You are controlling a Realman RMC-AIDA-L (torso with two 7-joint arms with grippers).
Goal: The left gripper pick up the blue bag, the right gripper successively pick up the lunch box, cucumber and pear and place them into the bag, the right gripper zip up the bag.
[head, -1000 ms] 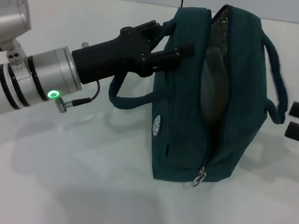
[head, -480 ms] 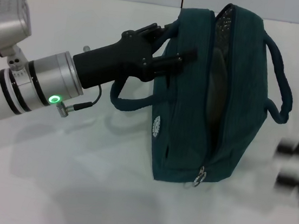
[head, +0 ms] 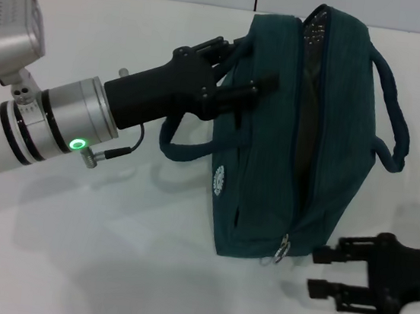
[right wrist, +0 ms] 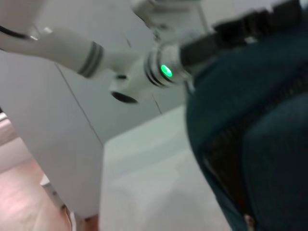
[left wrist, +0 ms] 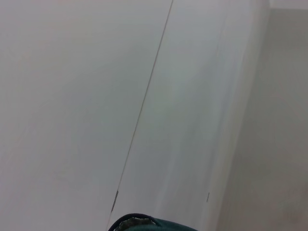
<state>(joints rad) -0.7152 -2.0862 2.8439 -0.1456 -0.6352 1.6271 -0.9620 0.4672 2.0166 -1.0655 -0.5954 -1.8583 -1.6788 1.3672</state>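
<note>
Judging from how things lie, we are near the end of the job, with only the zipping left. The left claw (head: pixel 238 80) comes in from nine o'clock and is clamped on the near handle and upper wall of the blue bag (head: pixel 262 171), propping the bag up on the white surface (head: pixel 104 267). The bag sits at the middle of the head view, its mouth a narrow dark slit running from twelve o'clock down to six, with a little silver lining (head: pixel 315 28) showing at the far end. The zipper with its metal ring pull (head: pixel 281 250) rests at the six o'clock end of that slit, so the bag is not yet zipped.

We see no lunch box, cucumber or pear on the surface. We take them to be inside the bag, though the slit is too dark to confirm it.

The right claw (head: pixel 318 271) reaches in from four o'clock, low over the surface, its two black fingers (head: pixel 328 256) apart with nothing between them, their tips just beside the ring pull but not touching it. In the right wrist view the bag's dark fabric (right wrist: pixel 250 144) fills the near side. What remains, as we read it, is to pinch the pull and draw it along the opening toward twelve o'clock.
</note>
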